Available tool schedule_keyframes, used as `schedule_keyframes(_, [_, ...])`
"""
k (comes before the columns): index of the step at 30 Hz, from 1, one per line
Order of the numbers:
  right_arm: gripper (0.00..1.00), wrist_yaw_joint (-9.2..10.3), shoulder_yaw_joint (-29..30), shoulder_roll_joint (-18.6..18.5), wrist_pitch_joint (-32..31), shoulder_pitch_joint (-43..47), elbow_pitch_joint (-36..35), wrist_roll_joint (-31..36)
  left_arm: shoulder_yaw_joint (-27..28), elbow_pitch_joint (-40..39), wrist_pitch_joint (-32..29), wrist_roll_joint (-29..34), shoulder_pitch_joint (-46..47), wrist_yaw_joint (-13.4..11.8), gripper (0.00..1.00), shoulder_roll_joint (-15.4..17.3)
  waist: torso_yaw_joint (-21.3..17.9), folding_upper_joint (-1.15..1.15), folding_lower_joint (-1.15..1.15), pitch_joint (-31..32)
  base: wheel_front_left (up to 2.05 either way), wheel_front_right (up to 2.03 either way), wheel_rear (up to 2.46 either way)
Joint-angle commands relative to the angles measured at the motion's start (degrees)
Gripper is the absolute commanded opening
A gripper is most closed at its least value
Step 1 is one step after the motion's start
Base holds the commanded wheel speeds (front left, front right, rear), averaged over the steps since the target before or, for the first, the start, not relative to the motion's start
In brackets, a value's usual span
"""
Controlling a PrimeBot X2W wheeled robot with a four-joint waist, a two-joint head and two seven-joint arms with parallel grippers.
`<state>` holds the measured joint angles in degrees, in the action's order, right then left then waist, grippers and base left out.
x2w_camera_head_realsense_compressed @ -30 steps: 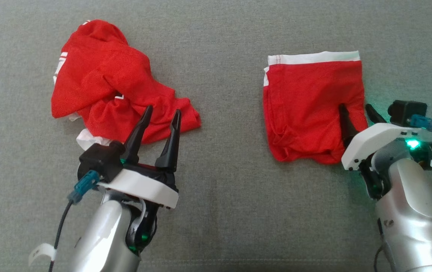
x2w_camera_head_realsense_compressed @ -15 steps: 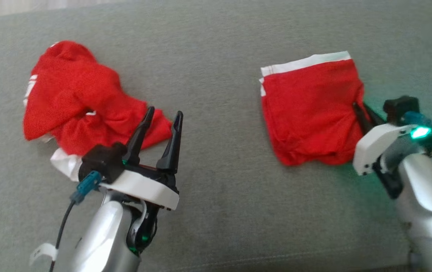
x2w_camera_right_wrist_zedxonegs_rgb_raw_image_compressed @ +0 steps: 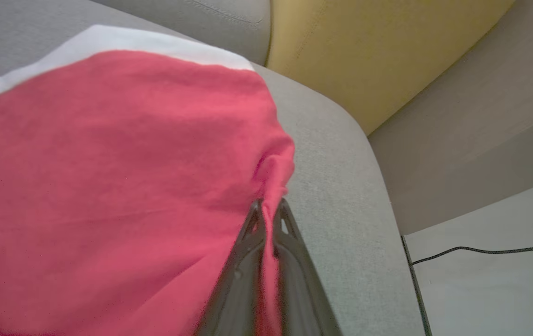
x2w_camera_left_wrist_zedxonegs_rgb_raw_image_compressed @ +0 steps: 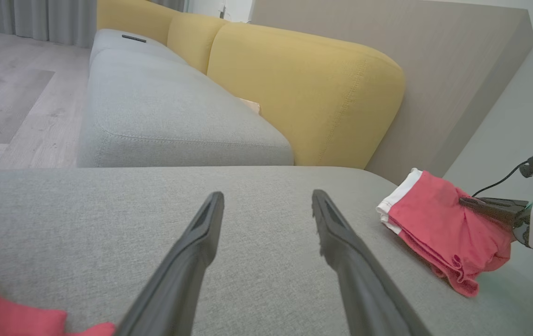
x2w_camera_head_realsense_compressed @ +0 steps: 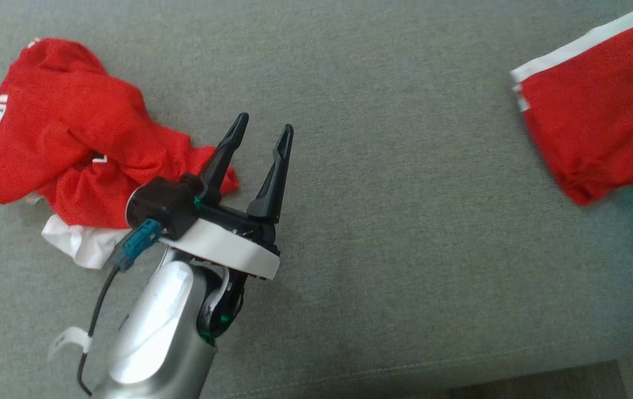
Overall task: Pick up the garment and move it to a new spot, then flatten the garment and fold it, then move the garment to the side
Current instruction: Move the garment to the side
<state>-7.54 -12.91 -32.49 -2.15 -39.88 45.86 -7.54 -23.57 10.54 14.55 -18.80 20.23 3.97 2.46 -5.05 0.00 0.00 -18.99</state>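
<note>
While stationed over a grey woven sofa seat (x2w_camera_head_realsense_compressed: 405, 249), with mustard-yellow back cushions (x2w_camera_left_wrist_zedxonegs_rgb_raw_image_compressed: 303, 93), a beige wall panel (x2w_camera_left_wrist_zedxonegs_rgb_raw_image_compressed: 434, 70) and pale wood-plank flooring (x2w_camera_left_wrist_zedxonegs_rgb_raw_image_compressed: 5, 93) beyond, held the left gripper (x2w_camera_head_realsense_compressed: 265, 122) spread wide above bare upholstery, touching nothing. Had a crumpled red garment with white trim (x2w_camera_head_realsense_compressed: 72, 144) just left of those open jaws. Had the right gripper (x2w_camera_right_wrist_zedxonegs_rgb_raw_image_compressed: 270, 205) pinched tight on a bunched edge of the folded red garment with a white band (x2w_camera_head_realsense_compressed: 593, 127), cloth squeezed between both fingers. Found that folded garment held up by the right gripper, well right of the open jaws.
</note>
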Motion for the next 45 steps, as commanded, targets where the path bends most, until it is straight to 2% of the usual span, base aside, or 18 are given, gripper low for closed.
schedule_keyframes(1, [0.00,0.05,0.82,-2.26,1.12,-0.99,-0.14,0.23,1.27,-2.18,0.45,0.27,2.07,0.08,1.00,0.42,1.01,0.00,0.00,-1.37,0.00,0.00,0.00])
schedule_keyframes(7, [0.00,0.05,4.71,-2.64,2.67,-2.63,3.46,1.86,2.00,-2.11,0.45,0.64,2.57,0.18,1.00,0.42,1.55,0.00,0.00,-2.81,0.00,0.00,0.00])
schedule_keyframes(12, [0.00,0.05,6.90,-1.27,3.46,-3.55,5.54,3.14,2.24,-1.87,0.45,0.66,2.43,0.23,1.00,0.42,1.27,0.00,0.00,-2.68,0.00,0.00,0.00])
schedule_keyframes(13, [0.04,0.05,7.26,-0.88,3.68,-3.70,5.77,3.40,2.23,-1.78,0.45,0.62,2.38,0.22,1.00,0.42,1.20,0.00,0.00,-2.53,0.00,0.00,0.00])
schedule_keyframes(14, [0.90,0.05,7.60,-0.49,3.99,-3.82,5.91,3.73,2.21,-1.68,0.45,0.57,2.35,0.22,1.00,0.42,1.11,0.00,0.00,-2.30,0.00,0.00,0.00])
schedule_keyframes(15, [1.00,0.05,7.96,-0.14,4.16,-3.91,6.10,4.02,2.21,-1.58,0.45,0.50,2.32,0.21,1.00,0.42,1.04,0.00,0.00,-2.03,0.00,0.00,0.00])
schedule_keyframes(23, [1.00,0.05,9.39,2.50,5.53,-3.86,5.82,5.11,2.69,-1.14,0.45,0.06,1.41,0.13,1.00,0.42,0.81,0.00,0.00,1.56,0.00,0.00,0.00])
schedule_keyframes(29, [1.00,0.05,9.24,6.80,7.29,-2.71,2.78,3.89,3.91,-1.53,0.45,-0.69,-0.94,-0.66,1.00,0.42,1.08,0.00,0.00,6.47,0.00,0.00,0.00])
schedule_keyframes(35, [1.00,0.05,9.54,13.45,10.57,1.74,-5.98,0.61,7.63,-2.33,0.45,-0.77,-4.82,-1.37,1.00,0.42,2.45,0.00,0.00,12.06,0.00,0.00,0.00])
schedule_keyframes(45, [1.00,0.05,12.86,25.67,13.95,16.11,-19.14,-3.54,11.24,-2.86,0.45,-0.56,-13.42,-1.46,1.00,0.42,3.88,0.00,0.00,18.41,0.00,0.00,0.00])
